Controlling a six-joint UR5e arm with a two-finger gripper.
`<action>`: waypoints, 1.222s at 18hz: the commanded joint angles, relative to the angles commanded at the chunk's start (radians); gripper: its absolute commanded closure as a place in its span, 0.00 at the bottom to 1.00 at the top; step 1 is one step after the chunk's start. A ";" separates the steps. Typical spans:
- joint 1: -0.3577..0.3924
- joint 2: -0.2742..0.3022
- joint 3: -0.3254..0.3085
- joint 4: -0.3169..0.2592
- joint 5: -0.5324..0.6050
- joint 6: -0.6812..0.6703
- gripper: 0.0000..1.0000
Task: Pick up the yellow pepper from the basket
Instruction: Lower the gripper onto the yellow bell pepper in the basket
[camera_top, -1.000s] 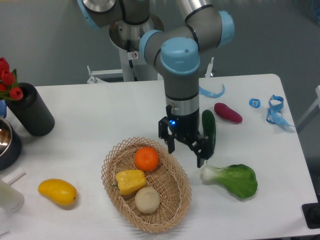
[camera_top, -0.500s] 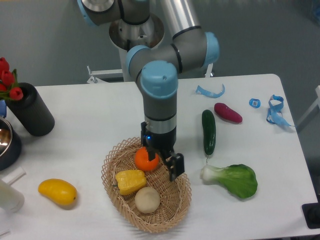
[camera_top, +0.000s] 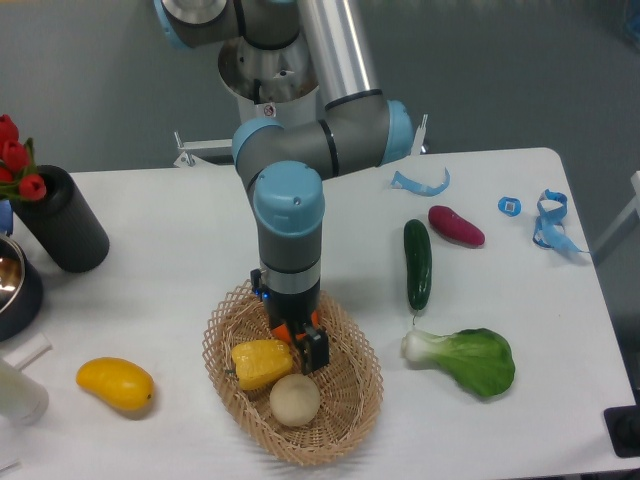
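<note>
The yellow pepper (camera_top: 260, 362) lies in the left half of the tan wicker basket (camera_top: 350, 410), a pale round vegetable (camera_top: 295, 399) just in front of it. My gripper (camera_top: 296, 348) hangs above the basket, right beside the pepper's right edge and over the orange (camera_top: 284, 330), which is mostly hidden beneath it. The jaws look open. One dark finger (camera_top: 316, 350) shows to the right of the pepper; the other is hidden. Nothing is held.
A yellow mango-like fruit (camera_top: 115, 384) lies left of the basket. To the right are a cucumber (camera_top: 417, 263), bok choy (camera_top: 465, 358) and a purple eggplant (camera_top: 456, 226). A black vase (camera_top: 65, 232) and dark bowl (camera_top: 12, 285) stand at the left edge.
The arm has swung left from beside the cucumber to over the basket and has come down, so the gripper now hangs above the basket near the pepper and covers the orange.
</note>
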 joint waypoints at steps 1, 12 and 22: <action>-0.006 -0.005 0.000 0.000 0.000 0.000 0.00; -0.051 -0.037 -0.003 -0.002 0.003 0.000 0.00; -0.063 -0.060 0.000 0.002 0.005 0.003 0.00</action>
